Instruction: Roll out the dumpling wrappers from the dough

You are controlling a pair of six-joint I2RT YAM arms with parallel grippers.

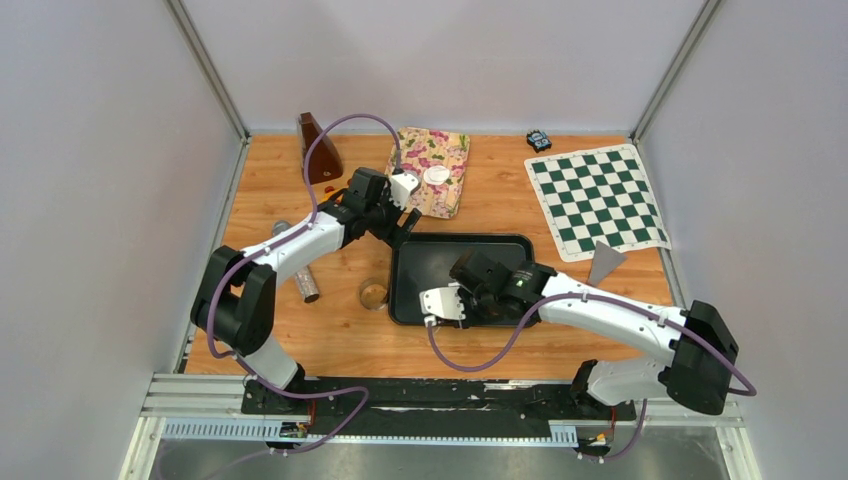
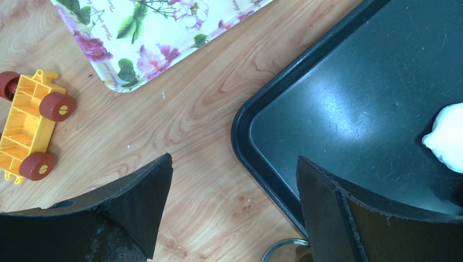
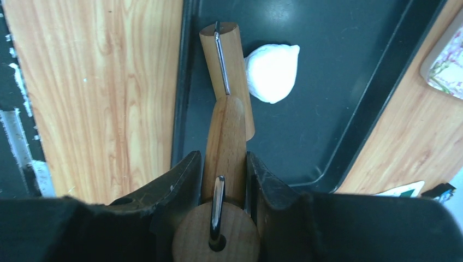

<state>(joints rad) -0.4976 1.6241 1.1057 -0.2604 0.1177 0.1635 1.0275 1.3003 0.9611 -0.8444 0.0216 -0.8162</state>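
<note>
One round white dumpling wrapper point(image 1: 436, 175) lies on the floral tray point(image 1: 445, 150). A white dough lump point(image 3: 271, 72) sits in the black tray point(image 1: 440, 250), beside the wooden roller point(image 3: 226, 76). It also shows in the left wrist view point(image 2: 447, 139). My right gripper point(image 3: 223, 158) is shut on the roller's wooden handle and holds it low over the black tray point(image 3: 327, 82). In the top view it point(image 1: 462, 282) hides the dough. My left gripper point(image 2: 233, 161) is open and empty over the black tray's far left corner point(image 2: 256, 109), shown from above too point(image 1: 400, 228).
A clear ring cutter point(image 1: 373, 293) stands on the wood left of the black tray, its rim at the lower edge point(image 2: 281, 250). A yellow toy cart point(image 2: 30, 128), a metal cylinder point(image 1: 305, 280), a brown wedge point(image 1: 318, 148), a chessboard mat point(image 1: 598, 200) and a grey triangle point(image 1: 603, 263) are around.
</note>
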